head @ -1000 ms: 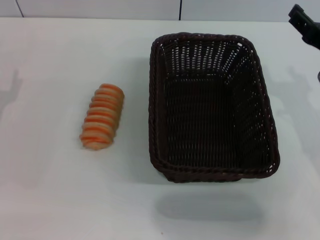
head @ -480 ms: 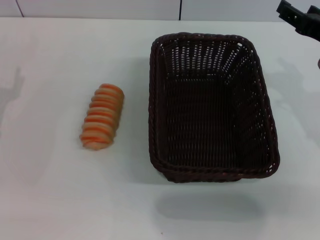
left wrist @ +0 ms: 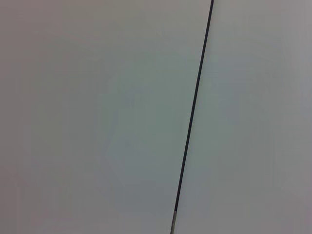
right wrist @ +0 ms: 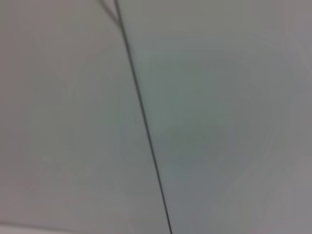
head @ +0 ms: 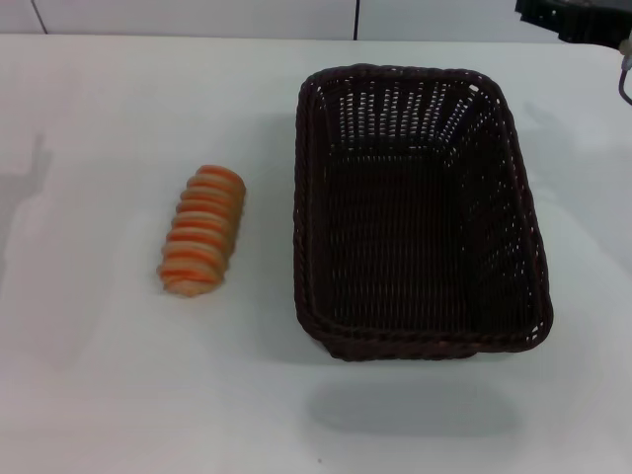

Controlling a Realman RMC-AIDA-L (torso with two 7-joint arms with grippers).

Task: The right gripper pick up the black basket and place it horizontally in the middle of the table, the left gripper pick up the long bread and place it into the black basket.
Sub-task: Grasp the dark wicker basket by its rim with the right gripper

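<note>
White table (head: 118, 395): black basket (head: 420, 212) sits lengthwise, long bread (head: 202, 243) well left of it. Right gripper (head: 568, 18) has swung in beyond basket's far-right corner, grip state unclear. Pick not started.

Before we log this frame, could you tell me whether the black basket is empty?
Empty: the black basket shows only bare weave inside, and the long bread lies outside it on the table.
</note>
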